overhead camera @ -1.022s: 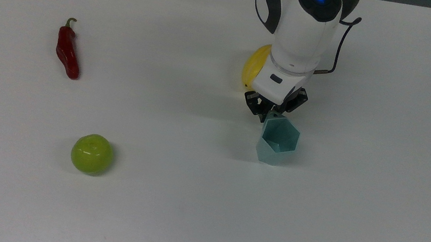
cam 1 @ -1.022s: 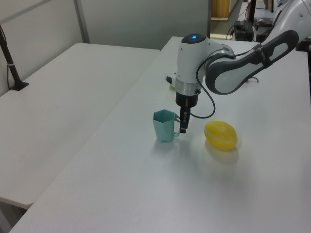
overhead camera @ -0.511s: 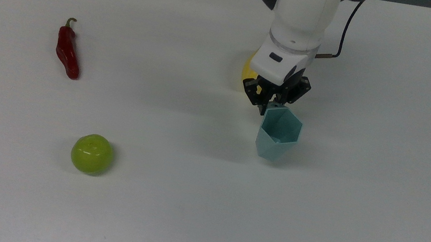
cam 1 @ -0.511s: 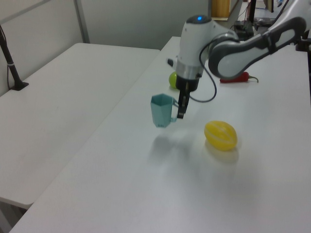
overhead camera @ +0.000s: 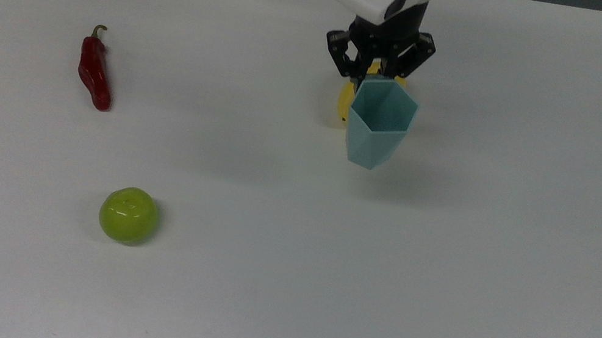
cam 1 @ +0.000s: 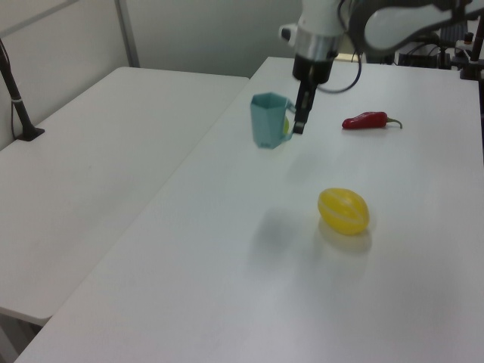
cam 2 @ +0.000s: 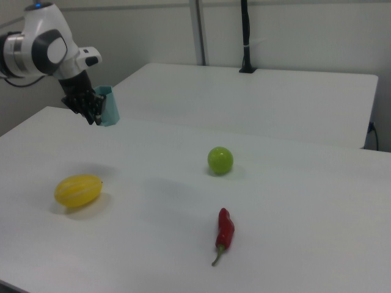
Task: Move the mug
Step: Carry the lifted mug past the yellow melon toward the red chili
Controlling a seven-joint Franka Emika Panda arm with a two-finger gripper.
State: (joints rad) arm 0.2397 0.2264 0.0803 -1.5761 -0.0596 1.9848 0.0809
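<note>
The gripper holds the mug by its handle, lifted clear of the table; setting it down appears to remain.

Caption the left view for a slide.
Tool holds the mug by its handle, lifted above the table, melon nearer and chili beyond.

Yellow melon mostly hidden behind the mug in the top view.
</note>
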